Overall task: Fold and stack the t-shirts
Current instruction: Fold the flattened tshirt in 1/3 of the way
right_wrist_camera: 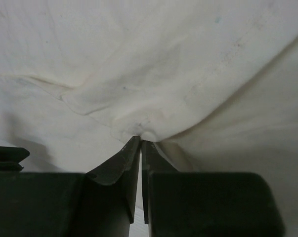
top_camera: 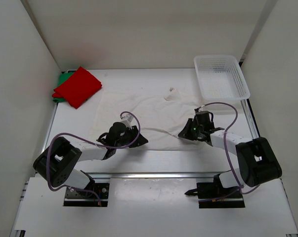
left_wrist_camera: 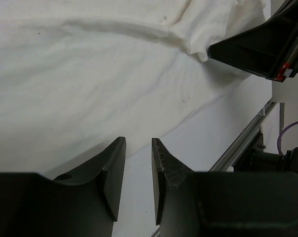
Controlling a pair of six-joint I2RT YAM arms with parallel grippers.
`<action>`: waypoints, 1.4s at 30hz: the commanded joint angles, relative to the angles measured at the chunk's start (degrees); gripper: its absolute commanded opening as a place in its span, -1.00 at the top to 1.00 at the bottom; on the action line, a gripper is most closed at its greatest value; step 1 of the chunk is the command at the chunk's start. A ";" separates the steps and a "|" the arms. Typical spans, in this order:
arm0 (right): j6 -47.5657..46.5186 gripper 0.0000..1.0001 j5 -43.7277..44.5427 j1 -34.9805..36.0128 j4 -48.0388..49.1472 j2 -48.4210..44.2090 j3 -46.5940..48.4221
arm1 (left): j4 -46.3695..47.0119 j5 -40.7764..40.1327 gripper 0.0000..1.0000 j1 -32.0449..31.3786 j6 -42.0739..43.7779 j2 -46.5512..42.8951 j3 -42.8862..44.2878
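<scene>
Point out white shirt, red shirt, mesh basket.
white shirt (top_camera: 144, 113), top view, middle of the cloth
red shirt (top_camera: 77, 86), top view, centre of the fold
mesh basket (top_camera: 220, 76), top view, bare floor

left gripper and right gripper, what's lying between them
The white t-shirt, spread out; the top view shows a crease running from the left gripper to the right gripper, which pinches it.

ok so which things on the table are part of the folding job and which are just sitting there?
Job: white t-shirt spread mid-table, right gripper pinching a crease in it; red t-shirt folded on green t-shirt, back left.
Lying about: white mesh basket, empty, back right.
</scene>
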 commanded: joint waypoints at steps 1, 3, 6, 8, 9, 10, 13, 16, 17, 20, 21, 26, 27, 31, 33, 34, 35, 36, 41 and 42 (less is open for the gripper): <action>0.02 0.91 -0.91 0.02 2.92 0.24 4.10 | 2.00 1.08 0.24 0.32 0.12 -0.91 -0.46; 0.45 0.97 -1.34 0.10 2.74 1.46 6.46 | 2.26 0.81 0.23 0.58 -0.05 -0.92 -0.64; -0.25 0.99 -1.43 0.02 3.01 5.49 11.29 | 3.14 1.07 0.23 0.06 -0.32 -0.13 -0.90; -0.16 1.00 -1.07 -0.07 2.83 9.01 14.90 | 3.40 0.99 0.23 -0.20 -1.10 -0.04 -1.42; -0.34 0.98 -1.17 -0.07 3.01 11.55 17.18 | 3.66 1.07 0.23 -0.30 -1.20 -0.21 -1.43; -0.60 0.99 -0.73 0.45 3.10 13.75 19.72 | 3.67 1.16 0.24 -0.47 -1.37 -0.47 -1.69; -0.86 0.85 0.50 1.68 2.31 17.89 25.44 | 3.31 0.29 0.24 -0.39 -1.46 -1.53 -2.21; -2.00 0.66 -0.11 1.95 2.13 18.96 28.27 | 2.61 -0.59 0.24 0.14 -0.76 -2.76 -2.04; -1.57 0.61 0.06 2.21 2.74 18.44 28.54 | 2.00 -0.42 0.23 0.49 -0.84 -3.46 -1.95; -4.28 0.43 1.11 3.35 2.93 15.55 27.57 | 1.47 -1.56 0.25 0.84 -0.58 -3.20 -1.08; -4.81 0.44 2.60 3.36 2.14 14.92 27.14 | 1.21 -1.39 0.23 0.41 -0.23 -3.29 -0.81; -5.44 0.60 7.18 2.75 2.48 6.23 16.18 | 0.59 -2.17 0.24 1.72 0.30 -3.38 -0.45; -5.26 0.59 6.57 2.22 3.27 5.69 14.23 | 0.94 -2.18 0.25 1.81 0.12 -3.29 -0.81; -10.61 0.43 5.15 0.28 -1.63 10.69 19.47 | 1.56 -2.00 0.23 0.24 -0.41 -1.62 -0.46; -14.21 0.40 4.73 1.42 -3.67 14.20 24.82 | 2.34 -1.74 0.24 -0.30 -0.67 -0.74 -0.20; -14.75 0.39 5.07 2.29 -4.11 14.91 25.46 | 2.35 -1.82 0.25 -0.38 -0.93 -0.48 -0.37; -15.19 0.38 5.16 2.82 -3.50 16.05 26.59 | 2.87 -1.39 0.25 -0.38 -1.19 -0.39 -0.46; -15.63 0.37 4.38 2.48 -3.76 17.54 27.91 | 3.14 -1.91 0.24 -0.65 -1.20 -0.39 -0.72; -16.42 0.36 5.86 4.50 -5.33 22.47 31.35 | 3.66 -1.39 0.24 -0.38 -0.76 0.31 -1.60; -16.86 0.35 5.60 4.85 -5.86 23.43 31.44 | 4.01 -1.39 0.24 -0.21 -1.02 0.40 -1.60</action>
